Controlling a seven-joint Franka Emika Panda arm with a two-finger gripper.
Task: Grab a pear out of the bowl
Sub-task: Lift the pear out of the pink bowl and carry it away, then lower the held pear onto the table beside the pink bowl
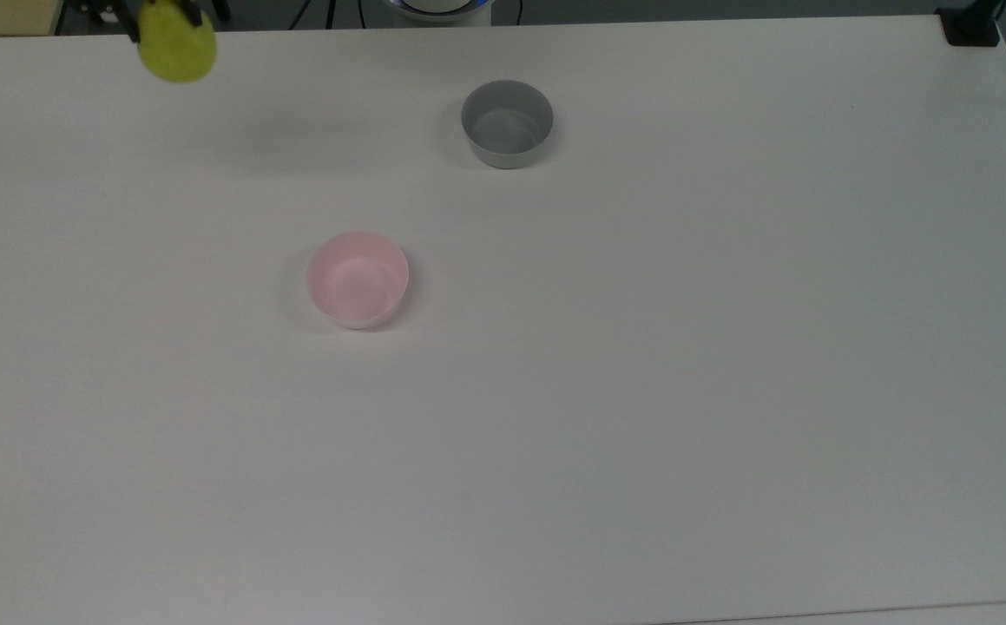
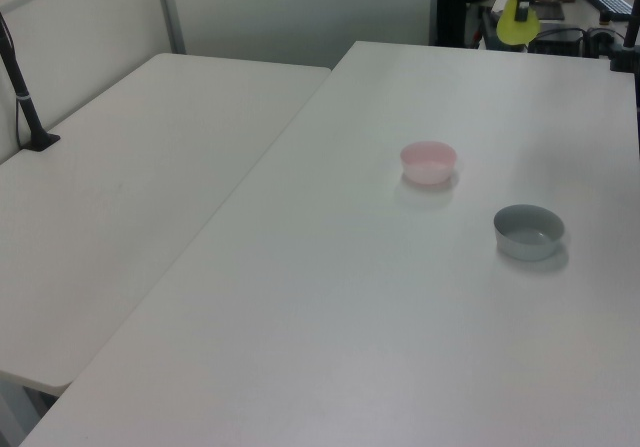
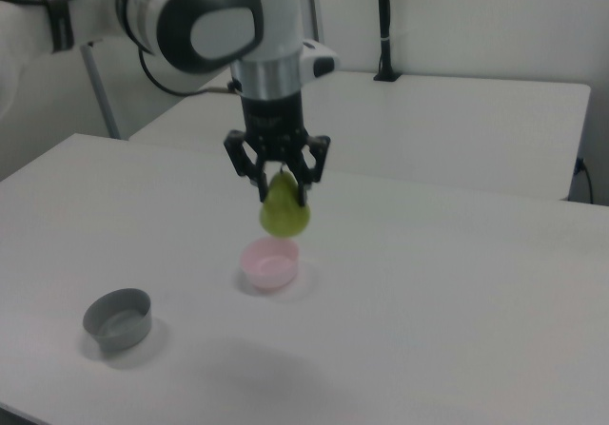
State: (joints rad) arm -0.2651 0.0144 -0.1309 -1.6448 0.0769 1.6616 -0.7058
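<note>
Currently I log: gripper (image 3: 282, 185) clamped on the pear (image 3: 284, 211), held in the air at the right view's centre, upper left of the top view. Pink bowl (image 1: 357, 279) sits mid-table (image 1: 641, 391), left of centre; grey bowl (image 1: 507, 122) well apart, upper centre.

we see the pear (image 1: 177, 50) at top left, the pink bowl (image 1: 357, 279) empty, the grey bowl (image 1: 507, 122) well apart.
</note>
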